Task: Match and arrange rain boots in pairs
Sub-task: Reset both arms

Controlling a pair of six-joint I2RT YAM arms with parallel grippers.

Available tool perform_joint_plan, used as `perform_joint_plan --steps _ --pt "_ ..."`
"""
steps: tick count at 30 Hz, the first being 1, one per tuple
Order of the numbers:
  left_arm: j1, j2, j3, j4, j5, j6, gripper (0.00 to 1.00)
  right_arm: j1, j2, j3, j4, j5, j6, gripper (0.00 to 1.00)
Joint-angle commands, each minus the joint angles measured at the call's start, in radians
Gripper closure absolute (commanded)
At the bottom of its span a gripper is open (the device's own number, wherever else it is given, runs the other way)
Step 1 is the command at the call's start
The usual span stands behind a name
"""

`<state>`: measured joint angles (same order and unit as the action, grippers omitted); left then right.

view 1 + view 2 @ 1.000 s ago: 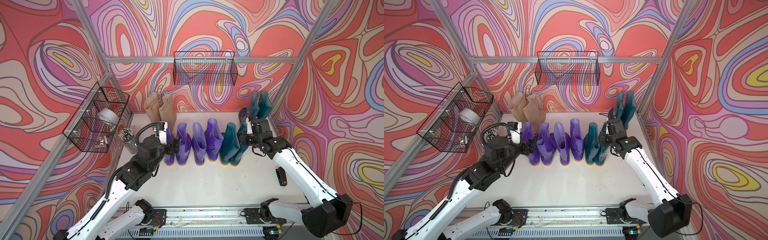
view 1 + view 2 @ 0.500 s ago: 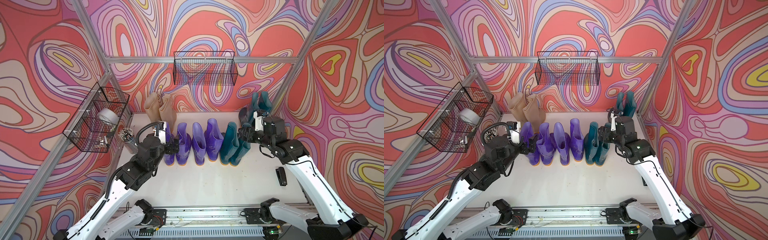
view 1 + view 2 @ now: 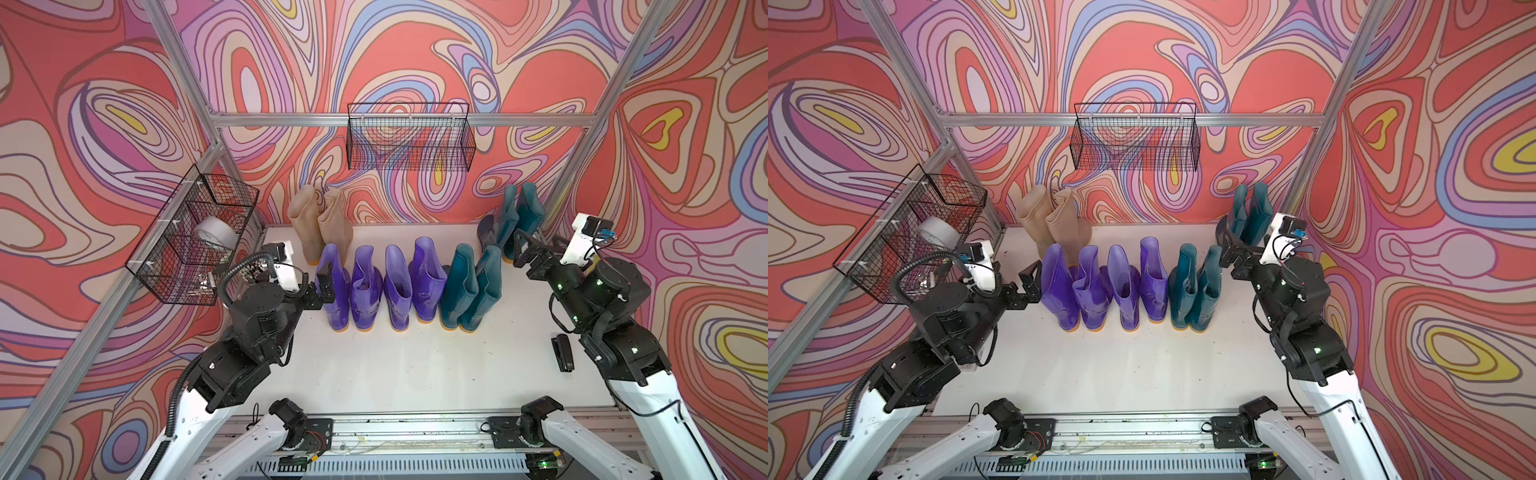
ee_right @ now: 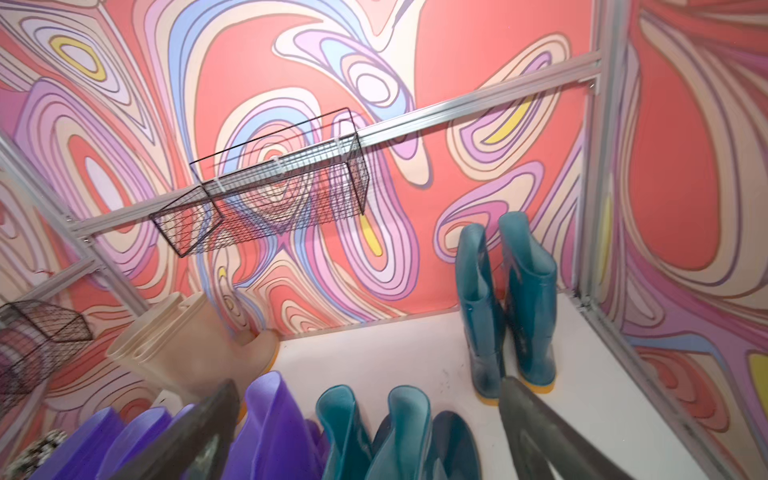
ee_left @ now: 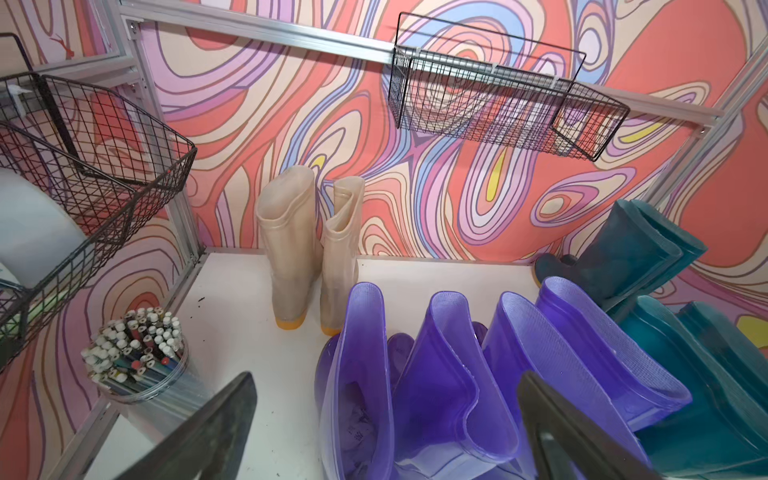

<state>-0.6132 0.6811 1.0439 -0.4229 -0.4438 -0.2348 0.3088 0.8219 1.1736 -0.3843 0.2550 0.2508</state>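
Observation:
Several purple rain boots stand upright in a row on the white table. Right of them stands a teal pair. A beige pair stands at the back left, and another teal pair in the back right corner. My left gripper is open beside the leftmost purple boot and grips nothing. My right gripper is open, right of the front teal pair and apart from it.
A wire basket hangs on the back wall. Another wire basket on the left wall holds a tape roll. A cup of pencils stands at the left edge. A small black object lies at the table's right.
My right gripper has opened and risen, away from the front teal pair. My left gripper has opened a little wider and moved up and to the left.

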Motion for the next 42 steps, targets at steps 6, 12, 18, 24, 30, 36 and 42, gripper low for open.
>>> perform_joint_plan --steps 6,12,18,24,30,36,42 --pt "0.010 -0.069 -0.217 0.277 -0.224 0.188 0.00 0.000 -0.031 -0.201 0.235 0.343 -0.136 0.02" --pt "0.143 -0.046 -0.217 0.263 -0.223 0.180 0.00 -0.196 0.040 -0.287 0.259 0.188 -0.088 0.02" --pt "0.486 0.028 -0.179 0.121 0.211 -0.027 0.00 -0.387 0.104 -0.312 0.262 0.059 -0.105 0.01" --pt "0.569 0.106 -0.262 0.151 0.189 -0.054 0.00 -0.436 0.189 -0.436 0.346 -0.045 -0.048 0.02" --pt "0.585 0.074 -0.441 0.282 0.093 -0.059 0.00 -0.436 0.208 -0.552 0.453 -0.123 0.002 0.02" --pt "0.597 0.167 -0.611 0.506 0.027 -0.093 0.00 -0.436 0.338 -0.566 0.520 -0.197 0.013 0.02" --pt "0.598 0.335 -0.834 1.040 0.107 -0.075 0.00 -0.436 0.378 -0.651 0.631 -0.256 0.020 0.02"
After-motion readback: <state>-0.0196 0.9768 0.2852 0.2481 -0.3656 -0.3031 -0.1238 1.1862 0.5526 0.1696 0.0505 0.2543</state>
